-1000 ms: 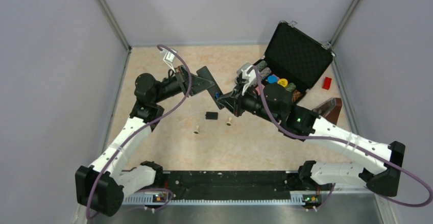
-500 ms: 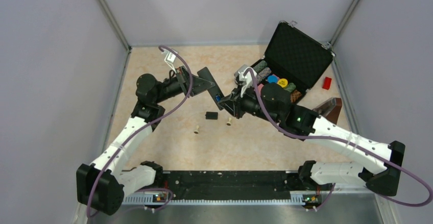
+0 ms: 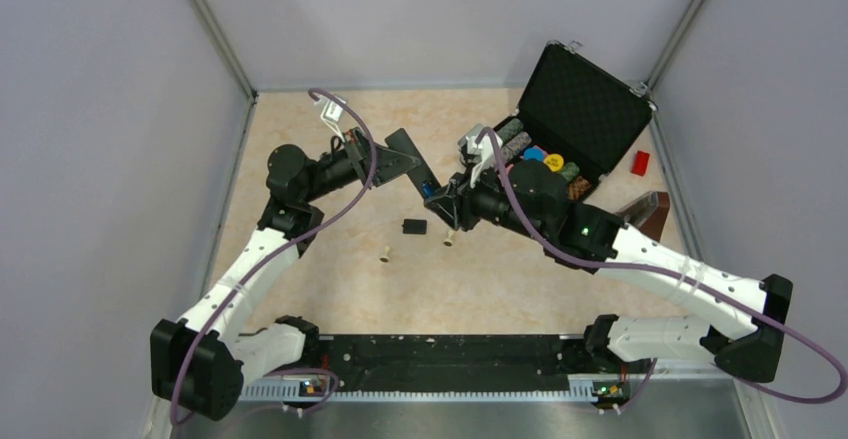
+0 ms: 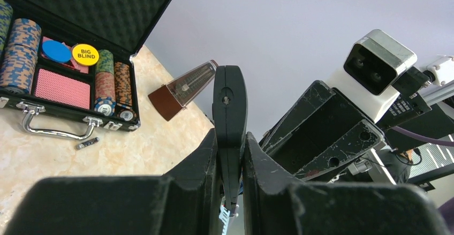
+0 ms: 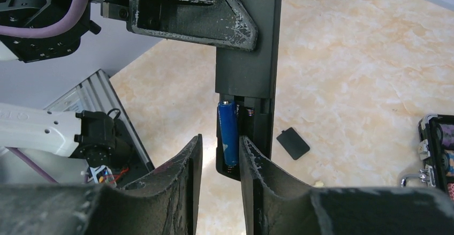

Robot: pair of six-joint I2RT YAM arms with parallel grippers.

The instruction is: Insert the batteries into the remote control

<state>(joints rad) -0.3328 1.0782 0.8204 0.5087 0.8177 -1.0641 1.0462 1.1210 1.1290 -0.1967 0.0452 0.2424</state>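
Observation:
My left gripper point(image 3: 388, 164) is shut on the remote control point(image 3: 417, 168) and holds it edge-up above the table; in the left wrist view the slim black bar point(image 4: 229, 112) is clamped between my fingers point(image 4: 201, 160). In the right wrist view the remote point(image 5: 249, 63) hangs with its open compartment facing me, one blue battery point(image 5: 228, 133) seated in it and the slot beside it bare. My right gripper point(image 5: 219, 141) is open and empty, its fingertips right at the compartment's end. The black back cover point(image 3: 413, 226) lies on the table below.
Two beige pegs point(image 3: 384, 255) point(image 3: 448, 240) stand on the table near the cover. The open black chip case point(image 3: 575, 124) is at the back right, with a red block point(image 3: 640, 163) and a brown metronome point(image 3: 645, 217) beside it.
My right gripper has edged slightly down. The left arm and the remote have barely moved.

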